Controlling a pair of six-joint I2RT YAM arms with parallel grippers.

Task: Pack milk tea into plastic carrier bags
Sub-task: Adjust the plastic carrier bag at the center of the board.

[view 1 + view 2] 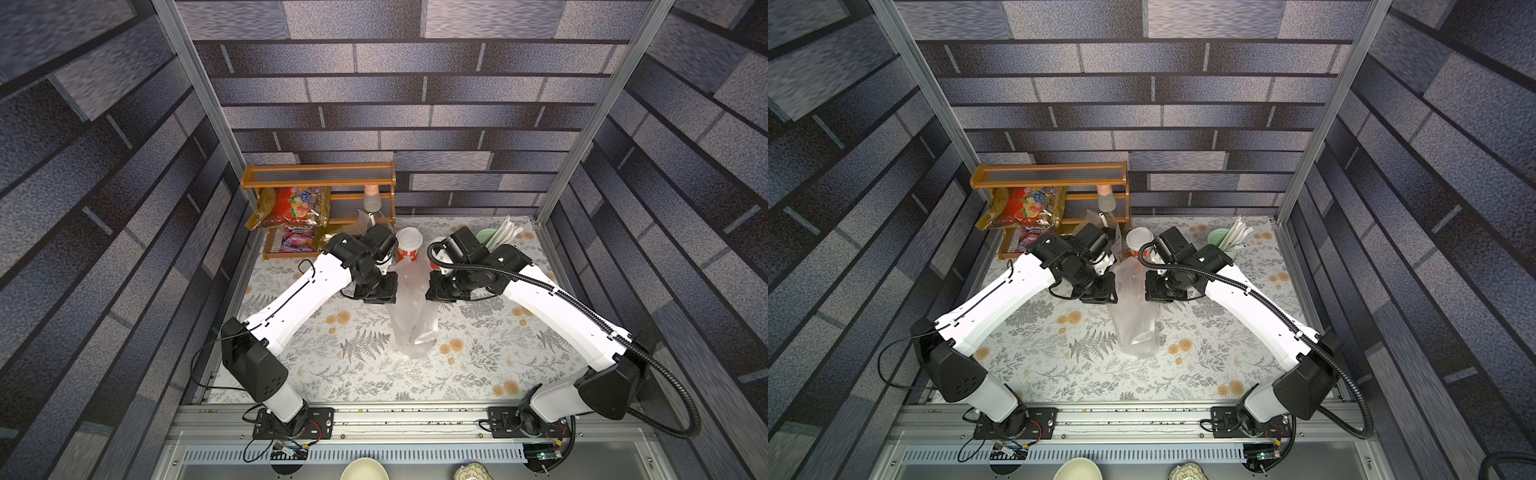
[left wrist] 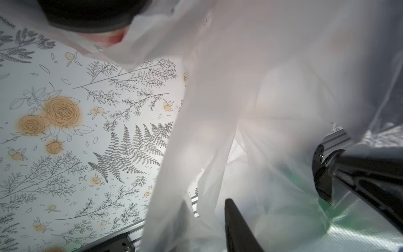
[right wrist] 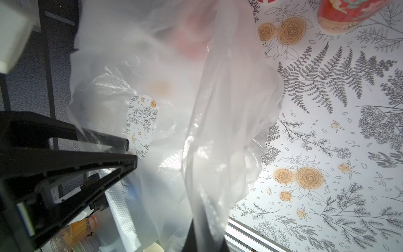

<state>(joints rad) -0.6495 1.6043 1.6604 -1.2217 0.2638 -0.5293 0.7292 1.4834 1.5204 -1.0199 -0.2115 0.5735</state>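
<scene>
Film of the plastic carrier bag (image 2: 250, 98) sits right on the left wrist lens and fills most of that view; same bag (image 3: 218, 131) hangs across the right wrist view. In both top views I see the bag (image 1: 411, 320) (image 1: 1133, 324) mid-surface, its lower end resting on the floral surface (image 1: 332, 353) and its upper end pulled up between the two end effectors. Right end effector (image 1: 430, 286) is pinched closed on the bag's film; in its wrist view the film gathers down onto the dark tip. Left end effector (image 1: 390, 286) is at the bag's other edge, touching the film. One black finger (image 2: 239, 229) shows under the plastic, but I can't tell whether that effector is wide, narrow or gripping. No cup looks to be inside this bag. White-lidded red cup (image 1: 409, 243) (image 1: 1139, 240) stands upright just beyond the bag's upper end, between the two wrists. Second red cup (image 1: 435, 262) is mostly hidden behind the right wrist. Black-lidded cup (image 2: 91, 19) sits at the edge of the left wrist view, partly veiled by film. Green cup of straws (image 1: 484, 237) is behind the right arm. Wooden rack (image 1: 320, 174) with snack packets (image 1: 291, 205) is behind the left arm.
</scene>
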